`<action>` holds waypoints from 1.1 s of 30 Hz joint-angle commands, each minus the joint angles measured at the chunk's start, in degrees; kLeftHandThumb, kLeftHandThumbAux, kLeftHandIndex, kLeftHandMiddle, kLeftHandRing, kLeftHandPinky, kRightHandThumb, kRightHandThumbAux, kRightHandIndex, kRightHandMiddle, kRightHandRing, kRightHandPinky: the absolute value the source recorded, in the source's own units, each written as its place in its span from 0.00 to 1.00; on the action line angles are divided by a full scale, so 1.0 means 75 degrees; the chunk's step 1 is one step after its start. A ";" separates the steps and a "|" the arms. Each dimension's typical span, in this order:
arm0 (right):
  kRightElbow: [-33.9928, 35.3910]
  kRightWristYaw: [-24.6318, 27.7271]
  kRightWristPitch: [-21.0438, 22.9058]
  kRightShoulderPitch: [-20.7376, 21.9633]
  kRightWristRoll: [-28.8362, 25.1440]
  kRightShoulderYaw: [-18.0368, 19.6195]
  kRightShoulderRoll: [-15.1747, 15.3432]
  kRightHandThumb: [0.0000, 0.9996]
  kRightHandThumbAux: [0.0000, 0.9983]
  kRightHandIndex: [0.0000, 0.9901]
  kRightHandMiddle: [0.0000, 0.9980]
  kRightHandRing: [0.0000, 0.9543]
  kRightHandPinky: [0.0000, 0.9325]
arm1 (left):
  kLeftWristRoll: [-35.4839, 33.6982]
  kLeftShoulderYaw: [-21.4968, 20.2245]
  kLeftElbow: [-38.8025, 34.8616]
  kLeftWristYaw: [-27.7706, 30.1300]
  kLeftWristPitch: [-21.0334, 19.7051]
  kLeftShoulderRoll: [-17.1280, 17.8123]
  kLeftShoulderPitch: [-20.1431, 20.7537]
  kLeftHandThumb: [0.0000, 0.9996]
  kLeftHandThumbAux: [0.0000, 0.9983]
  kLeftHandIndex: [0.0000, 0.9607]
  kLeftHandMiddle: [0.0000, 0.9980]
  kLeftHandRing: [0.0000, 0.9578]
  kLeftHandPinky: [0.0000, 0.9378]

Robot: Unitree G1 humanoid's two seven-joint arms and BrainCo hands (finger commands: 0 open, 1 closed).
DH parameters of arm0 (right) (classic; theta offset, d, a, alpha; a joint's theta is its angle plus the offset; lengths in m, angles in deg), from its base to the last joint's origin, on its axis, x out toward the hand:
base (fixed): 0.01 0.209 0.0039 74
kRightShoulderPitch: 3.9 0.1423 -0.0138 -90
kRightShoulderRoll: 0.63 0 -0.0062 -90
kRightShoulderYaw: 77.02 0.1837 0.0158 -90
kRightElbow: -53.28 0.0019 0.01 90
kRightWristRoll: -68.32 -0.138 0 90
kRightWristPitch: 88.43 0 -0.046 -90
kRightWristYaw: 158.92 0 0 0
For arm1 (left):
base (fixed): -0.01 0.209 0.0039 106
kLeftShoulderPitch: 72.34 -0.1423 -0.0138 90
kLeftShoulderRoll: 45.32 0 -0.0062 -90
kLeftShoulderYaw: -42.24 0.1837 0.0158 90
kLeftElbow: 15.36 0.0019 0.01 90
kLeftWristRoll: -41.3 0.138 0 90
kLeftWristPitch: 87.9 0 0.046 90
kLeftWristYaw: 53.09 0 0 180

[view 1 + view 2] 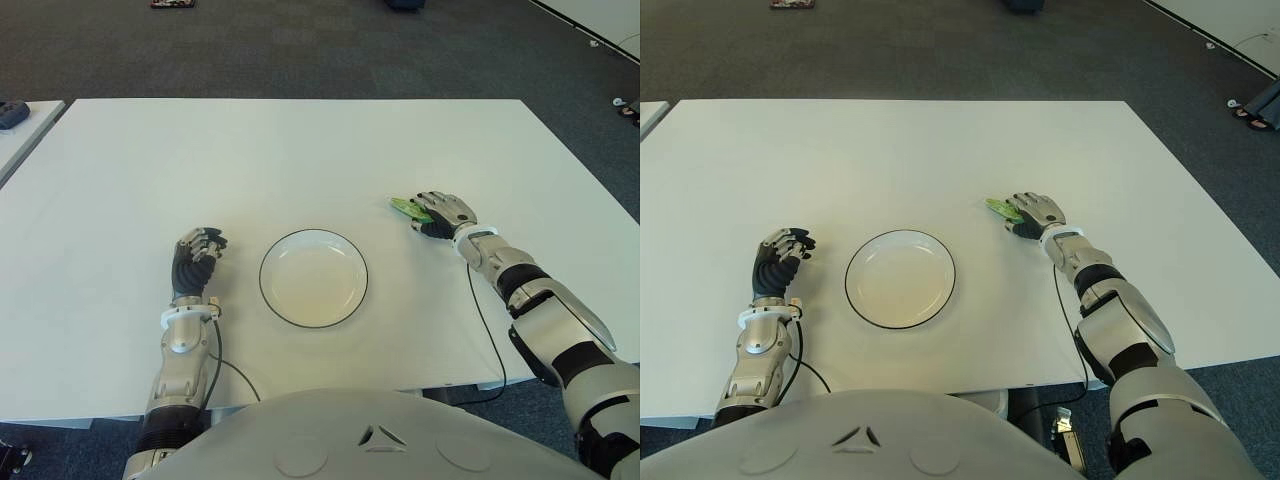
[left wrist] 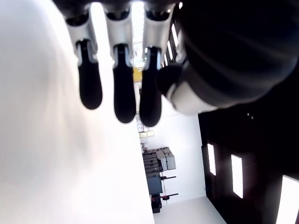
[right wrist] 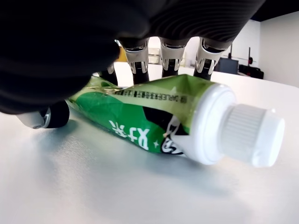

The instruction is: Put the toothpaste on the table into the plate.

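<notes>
A green toothpaste tube (image 3: pixel 135 119) with a white cap lies flat on the white table (image 1: pixel 300 150), to the right of the plate. My right hand (image 1: pixel 440 215) is on top of it, its fingers (image 3: pixel 170 58) curled down over the far side and its thumb by the tube's tail. Only the tube's green end (image 1: pixel 405 207) sticks out from under the hand in the eye views. The white plate (image 1: pixel 262 275) with a dark rim sits near the table's front middle and holds nothing. My left hand (image 1: pixel 198 255) shows to the left of the plate, fingers (image 2: pixel 124 88) loosely bent, holding nothing.
A second table's corner with a dark object (image 1: pixel 12 113) shows at the far left. Dark carpet surrounds the table, and the table's front edge runs beneath my arms. A cable (image 1: pixel 490 330) trails from the right forearm.
</notes>
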 commanded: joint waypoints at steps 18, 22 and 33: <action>-0.0082 -0.1655 0.0197 -0.0720 -0.0480 0.0819 -0.0671 0.73 0.70 0.44 0.67 0.73 0.76 | -0.0037 -0.0086 0.0019 0.0124 -0.0095 0.0034 0.0027 0.70 0.72 0.44 0.51 0.51 0.49; -0.0040 -0.2112 0.0260 -0.0746 -0.0328 0.0760 -0.0675 0.73 0.70 0.44 0.71 0.78 0.84 | 0.0004 -0.0085 -0.0001 0.0096 -0.0109 0.0042 0.0039 0.70 0.72 0.44 0.50 0.51 0.50; 0.0022 -0.2872 0.0163 -0.0847 -0.0438 0.0937 -0.0786 0.73 0.71 0.44 0.77 0.84 0.89 | 0.0009 -0.0102 -0.0022 0.0090 -0.0172 0.0051 0.0078 0.70 0.72 0.44 0.50 0.51 0.50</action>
